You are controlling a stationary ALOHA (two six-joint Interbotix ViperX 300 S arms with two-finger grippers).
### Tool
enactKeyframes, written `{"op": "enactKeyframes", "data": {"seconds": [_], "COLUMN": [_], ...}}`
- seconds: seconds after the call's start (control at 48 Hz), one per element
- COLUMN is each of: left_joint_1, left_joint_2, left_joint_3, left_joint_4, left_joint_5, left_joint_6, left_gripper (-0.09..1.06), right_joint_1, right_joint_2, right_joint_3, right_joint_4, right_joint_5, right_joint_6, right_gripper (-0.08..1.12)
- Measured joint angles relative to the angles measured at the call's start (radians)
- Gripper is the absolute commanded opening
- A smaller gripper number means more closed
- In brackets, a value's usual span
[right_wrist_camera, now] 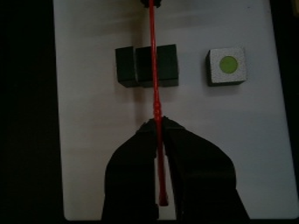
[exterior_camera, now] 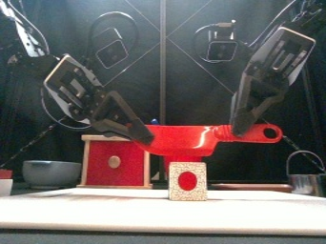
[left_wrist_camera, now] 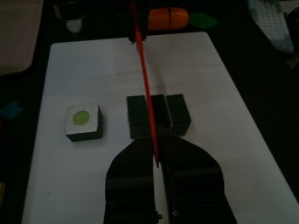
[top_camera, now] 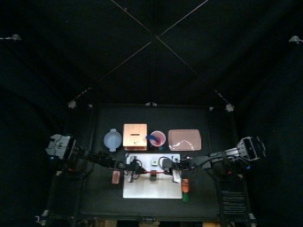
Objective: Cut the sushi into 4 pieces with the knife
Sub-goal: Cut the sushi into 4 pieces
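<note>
A red toy knife [exterior_camera: 192, 140] hangs level over the white cutting board [left_wrist_camera: 222, 96], and both grippers are shut on it. My left gripper [exterior_camera: 151, 136] pinches the blade end and my right gripper [exterior_camera: 239, 129] has the handle end. In both wrist views the knife shows as a thin red line [left_wrist_camera: 142, 61] [right_wrist_camera: 153, 61] running out from between the jaws. It crosses the middle of the dark sushi roll [left_wrist_camera: 167, 115] [right_wrist_camera: 170, 66]. The front view shows the roll's pale end face [exterior_camera: 188, 181] just under the blade. One separate sushi piece [left_wrist_camera: 82, 121] [right_wrist_camera: 232, 64] lies flat on the board beside the roll.
Behind the board stand a wooden box with a red drawer front [exterior_camera: 114, 160], a blue-grey bowl [exterior_camera: 51, 172], a red cup [top_camera: 158, 138] and a pink tray [top_camera: 185, 139]. A metal pail [exterior_camera: 306, 176] sits at the right. An orange toy [left_wrist_camera: 170, 16] lies off the board's right end.
</note>
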Motion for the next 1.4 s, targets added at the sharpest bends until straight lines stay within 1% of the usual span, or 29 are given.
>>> {"op": "enactKeyframes", "data": {"seconds": [0.167,0.312,0.75,0.875,0.958,1.021,1.167,1.396], "left_joint_1": [0.000,0.000,0.000,0.000,0.000,0.000,-0.002,-0.005], "left_joint_2": [0.031,0.044,0.061,0.081,0.109,0.138,0.178,0.183], "left_joint_3": [-0.005,-0.008,-0.012,-0.012,-0.014,-0.017,-0.021,-0.023], "left_joint_4": [-0.015,-0.026,-0.031,-0.034,-0.048,-0.066,-0.101,-0.107], "left_joint_5": [-0.003,-0.005,-0.005,-0.006,-0.006,-0.008,-0.011,-0.012], "left_joint_6": [0.000,0.002,0.002,0.000,0.000,0.000,0.002,0.002], "left_gripper": [0.30,0.30,0.30,0.30,0.30,0.30,0.30,0.30], "right_joint_1": [-0.006,-0.012,-0.017,-0.017,-0.015,-0.014,-0.012,-0.012], "right_joint_2": [0.020,0.028,0.037,0.071,0.107,0.146,0.166,0.173], "right_joint_3": [-0.002,0.002,0.008,0.012,0.014,0.015,0.009,0.008], "right_joint_4": [-0.002,-0.014,-0.012,-0.005,0.005,0.011,0.023,0.023], "right_joint_5": [-0.002,-0.003,-0.012,-0.041,-0.066,-0.086,-0.092,-0.092], "right_joint_6": [-0.002,-0.002,-0.002,-0.002,-0.002,-0.002,-0.005,-0.005], "right_gripper": [0.11,0.11,0.11,0.11,0.11,0.11,0.11,0.11]}}
